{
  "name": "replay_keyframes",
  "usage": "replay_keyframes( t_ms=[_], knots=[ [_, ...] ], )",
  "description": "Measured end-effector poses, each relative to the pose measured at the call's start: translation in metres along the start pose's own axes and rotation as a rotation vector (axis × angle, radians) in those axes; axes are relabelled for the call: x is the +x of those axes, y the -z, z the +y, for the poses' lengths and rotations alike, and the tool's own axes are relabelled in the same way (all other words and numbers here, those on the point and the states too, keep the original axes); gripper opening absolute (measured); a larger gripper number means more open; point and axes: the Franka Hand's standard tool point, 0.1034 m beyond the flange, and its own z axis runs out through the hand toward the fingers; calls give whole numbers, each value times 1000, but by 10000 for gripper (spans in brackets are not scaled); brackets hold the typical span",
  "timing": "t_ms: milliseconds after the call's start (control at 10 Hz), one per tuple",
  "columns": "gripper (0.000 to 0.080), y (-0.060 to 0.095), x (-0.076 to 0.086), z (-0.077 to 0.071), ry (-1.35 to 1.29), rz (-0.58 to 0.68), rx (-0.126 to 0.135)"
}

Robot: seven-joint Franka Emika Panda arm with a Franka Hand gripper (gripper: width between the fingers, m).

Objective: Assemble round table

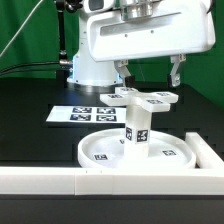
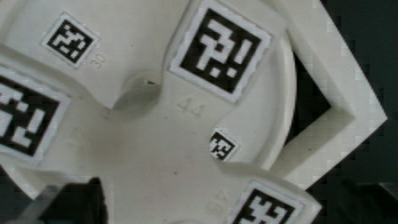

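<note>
Black counter (image 1: 30,140), green backdrop behind. My claw (image 1: 148,72) hangs released, fingers spread apart and gripping nothing, directly above the cross-shaped piece (image 1: 141,98). That piece sits atop the short square post (image 1: 137,130), which stands upright at the centre of the large rimmed round disc (image 1: 105,152) below me. The marker board (image 1: 78,113) lies flat on the counter beyond the disc. The long border wall (image 1: 60,180) runs along the near edge. Wrist view: tagged arms of the cross-shaped piece (image 2: 160,110) fill the field.
</note>
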Motion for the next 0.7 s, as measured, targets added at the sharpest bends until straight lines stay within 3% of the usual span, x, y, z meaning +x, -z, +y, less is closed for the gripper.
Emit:
replay_keyframes(
  t_ms=[200,400,700],
  knots=[
    [649,-4,2,5,224,-9,-9],
    [649,-7,3,-2,494,-11,-67],
    [649,-9,4,-2,683,-21,-82]
  ],
)
